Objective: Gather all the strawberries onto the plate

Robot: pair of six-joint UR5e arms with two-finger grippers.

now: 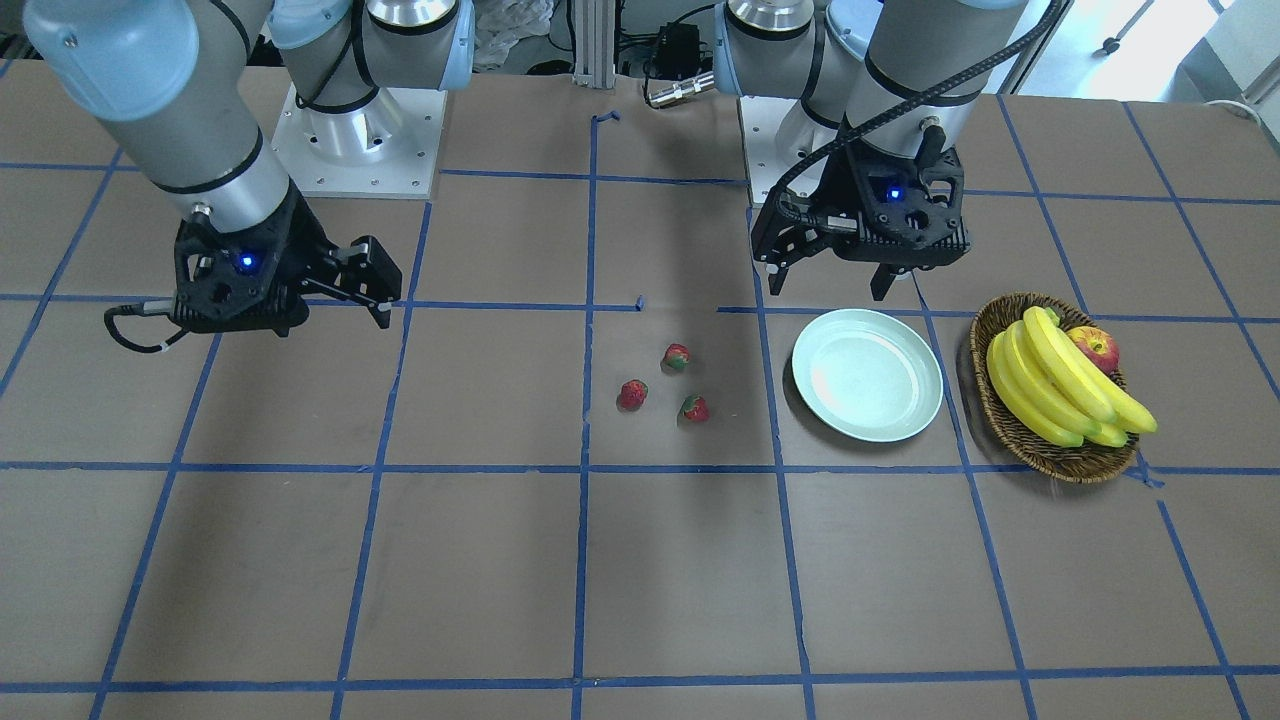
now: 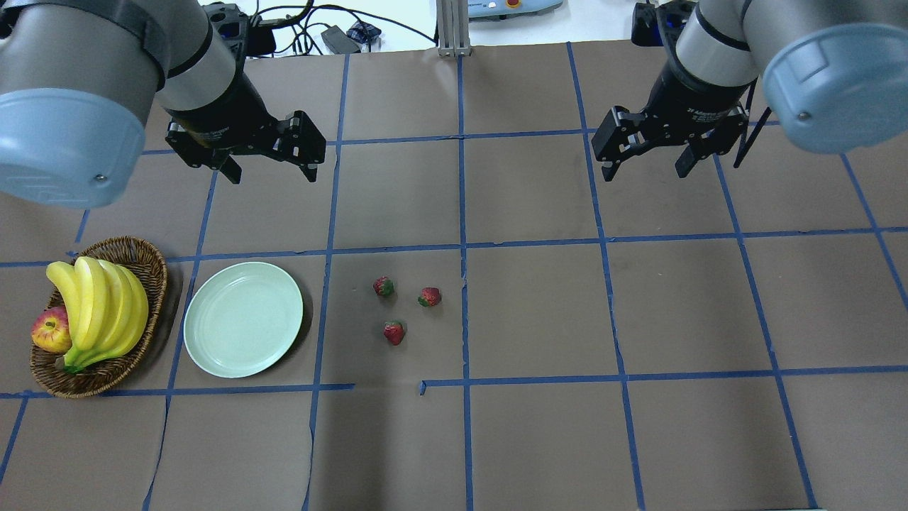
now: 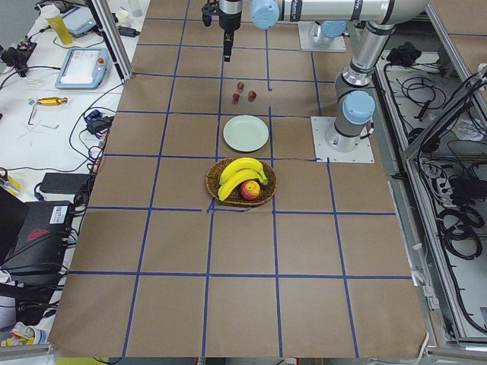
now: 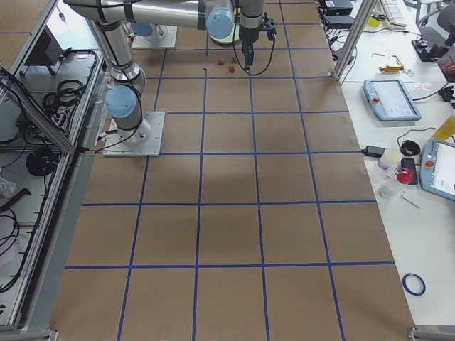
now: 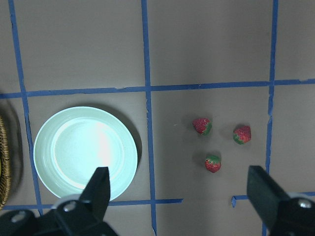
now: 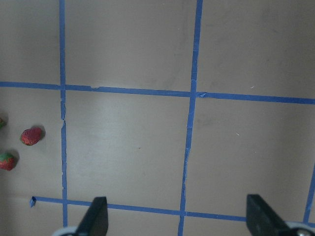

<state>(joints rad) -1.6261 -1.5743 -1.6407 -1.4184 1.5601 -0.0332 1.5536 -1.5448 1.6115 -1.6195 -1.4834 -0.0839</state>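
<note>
Wide open, holding nothing: left gripper [image 2: 273,174] and right gripper [image 2: 645,174].
Wicker basket [image 2: 42,376] holds bananas [image 2: 99,305], apple [image 2: 50,330]; strawberries [image 2: 384,287] lie on table [image 2: 539,305] beside plate [image 2: 243,318], well apart from both jaws.

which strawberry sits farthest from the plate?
The strawberry on the robot's right of the cluster, beside the central tape line. The other two strawberries lie nearer the plate.

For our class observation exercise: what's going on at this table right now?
Nothing is being handled yet. The left claw and the right claw hover open and empty above the table. Three strawberries lie on the table beside the plate, which has nothing on it, so the collecting has not started.
</note>
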